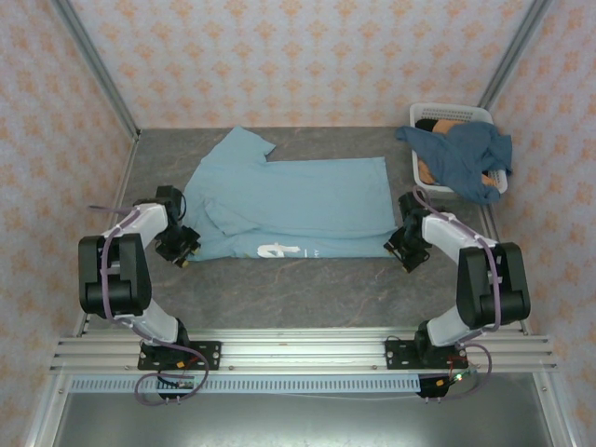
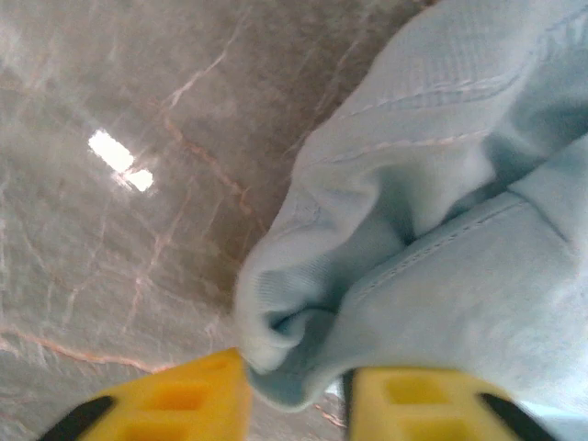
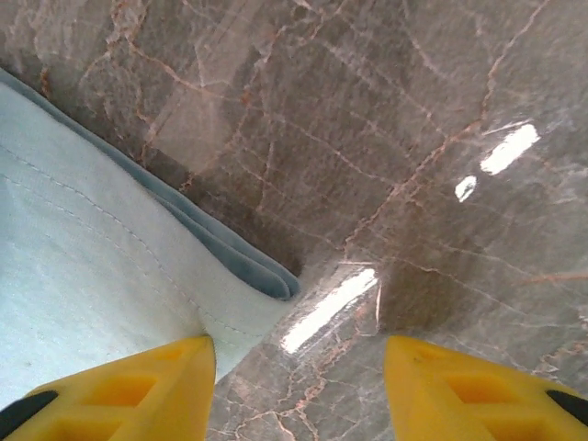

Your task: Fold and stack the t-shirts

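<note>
The light blue t-shirt [image 1: 298, 200] is spread flat in the middle of the table [image 1: 298, 289], with one sleeve pointing to 11 o'clock. The darker t-shirt [image 1: 466, 158] is draped over the white basket [image 1: 452, 112] at about 2 o'clock. The cloth is judged to be light, soft and limp. It will sag and crease when lifted, so it should be taken at hems and corners, on two sides together.

The left pincer [image 1: 179, 247] is placed at the shirt's 8 o'clock corner. In its wrist view a bunched, stitched edge lies between the yellow fingers [image 2: 184, 400] — the left pincer [image 2: 294, 381] is still closing on the cloth. The right pincer [image 1: 407, 250] is placed at the 4 o'clock corner and is spread wide [image 3: 299, 354]. Only bare table is seen between its fingers, and the doubled shirt corner reaches as far as its 9 o'clock finger — nothing is held.
</note>
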You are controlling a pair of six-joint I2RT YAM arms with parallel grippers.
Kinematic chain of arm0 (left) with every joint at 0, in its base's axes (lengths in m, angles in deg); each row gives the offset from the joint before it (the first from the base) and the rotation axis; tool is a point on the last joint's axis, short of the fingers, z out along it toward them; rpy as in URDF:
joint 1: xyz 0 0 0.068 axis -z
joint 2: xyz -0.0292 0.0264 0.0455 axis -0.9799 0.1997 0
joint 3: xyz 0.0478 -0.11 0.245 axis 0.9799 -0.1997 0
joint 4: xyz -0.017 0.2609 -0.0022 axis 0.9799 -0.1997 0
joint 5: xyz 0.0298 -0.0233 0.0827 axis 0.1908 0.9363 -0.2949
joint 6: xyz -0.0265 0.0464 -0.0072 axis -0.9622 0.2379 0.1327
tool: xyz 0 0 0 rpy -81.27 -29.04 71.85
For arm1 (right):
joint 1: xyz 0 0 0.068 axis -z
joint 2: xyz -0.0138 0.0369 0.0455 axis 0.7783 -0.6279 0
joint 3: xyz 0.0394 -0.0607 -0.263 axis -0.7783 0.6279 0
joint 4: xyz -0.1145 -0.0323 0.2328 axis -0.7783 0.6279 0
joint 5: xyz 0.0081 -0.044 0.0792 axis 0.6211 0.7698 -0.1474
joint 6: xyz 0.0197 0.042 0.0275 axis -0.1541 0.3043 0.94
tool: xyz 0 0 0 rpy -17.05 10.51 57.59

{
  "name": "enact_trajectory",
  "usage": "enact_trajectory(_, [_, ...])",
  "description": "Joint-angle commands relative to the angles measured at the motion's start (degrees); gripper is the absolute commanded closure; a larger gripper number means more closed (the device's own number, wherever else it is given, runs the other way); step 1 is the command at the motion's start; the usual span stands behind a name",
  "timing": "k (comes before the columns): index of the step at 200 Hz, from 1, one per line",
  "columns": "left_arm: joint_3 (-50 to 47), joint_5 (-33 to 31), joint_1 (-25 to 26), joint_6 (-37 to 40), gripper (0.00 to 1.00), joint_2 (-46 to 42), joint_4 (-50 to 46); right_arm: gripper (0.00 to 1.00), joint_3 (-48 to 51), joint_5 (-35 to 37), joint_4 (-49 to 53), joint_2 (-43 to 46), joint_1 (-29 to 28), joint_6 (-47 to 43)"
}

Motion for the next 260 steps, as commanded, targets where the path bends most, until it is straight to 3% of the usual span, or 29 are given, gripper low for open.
enact_trajectory(1, [1.3,-4.2,0.1,-0.8,0.8,0.7,1.0,0.49,-1.1,0.0,-1.0,-1.0,0.1,1.2])
enact_trajectory(36, [1.8,-6.2,0.0,-0.2,0.89,0.6,-0.2,0.54,-1.1,0.9,-2.1,-3.3,0.0,1.5])
enact_trajectory(66, [2.4,-7.4,0.1,1.3,1.0,0.2,-1.9,0.7,-1.4,2.5,-3.0,-4.7,0.1,1.8])
enact_trajectory(126, [4.1,-8.2,0.2,3.1,1.0,0.6,-5.5,1.0,-0.5,5.2,-0.1,-2.7,0.0,2.0])
enact_trajectory(166, [0.2,-10.2,1.5,1.0,1.0,-3.8,-10.7,1.0,1.5,7.3,6.6,1.8,0.1,3.3])
enact_trajectory(198, [-4.8,-10.7,1.5,-0.6,1.0,-8.9,-10.5,1.0,5.9,5.0,8.1,6.3,0.0,5.1])
enact_trajectory(210, [-4.6,-10.4,1.5,-0.5,1.0,-9.6,-10.4,0.88,7.0,3.7,7.9,7.2,0.0,5.5])
enact_trajectory(236, [-0.6,-13.2,2.5,-1.2,0.55,-12.7,-13.8,0.67,5.8,5.2,10.2,10.2,-0.1,4.8])
enact_trajectory(260, [3.8,-15.3,6.4,-3.1,0.48,-15.3,-17.0,0.59,2.7,6.9,12.7,13.5,-0.2,3.3])
